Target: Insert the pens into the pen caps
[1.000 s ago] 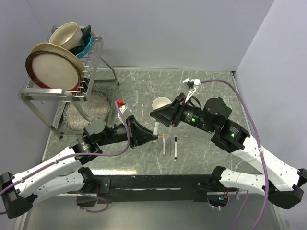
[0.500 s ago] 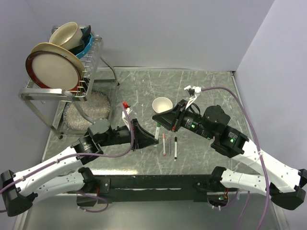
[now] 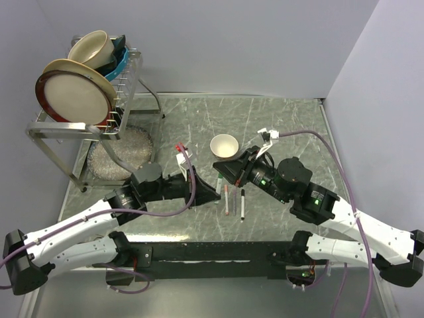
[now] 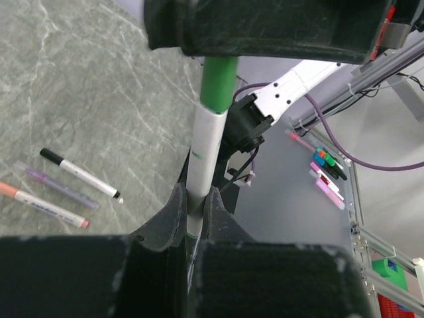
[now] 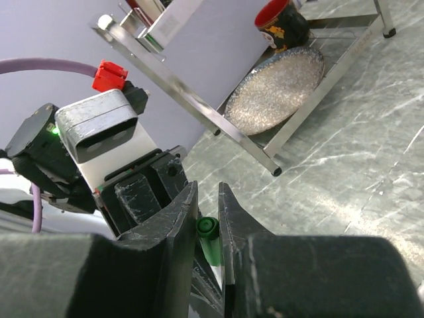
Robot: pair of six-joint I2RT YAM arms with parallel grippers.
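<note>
My left gripper (image 4: 193,199) is shut on the lower barrel of a white pen (image 4: 207,149), which it holds above the table. A green pen cap (image 4: 217,83) sits on the pen's far end. My right gripper (image 5: 207,199) is shut on that green cap (image 5: 210,235), with its jaws pressed against the cap's two sides. From above, the two grippers meet tip to tip around the pen (image 3: 218,181) at the table's middle. A red-ended pen (image 3: 226,199) and a black-ended pen (image 3: 242,204) lie on the table just right of them. Red and black caps are visible.
A translucent purple pen (image 3: 234,197) lies between the two loose pens. A small cream bowl (image 3: 224,144) stands behind the grippers. A dish rack (image 3: 86,86) with plates and bowls fills the back left, and a speckled plate (image 3: 122,156) lies under it.
The right gripper's jaws have closed on the green cap. Both grippers have shifted: the left one down with the pen, the right one down toward it.
</note>
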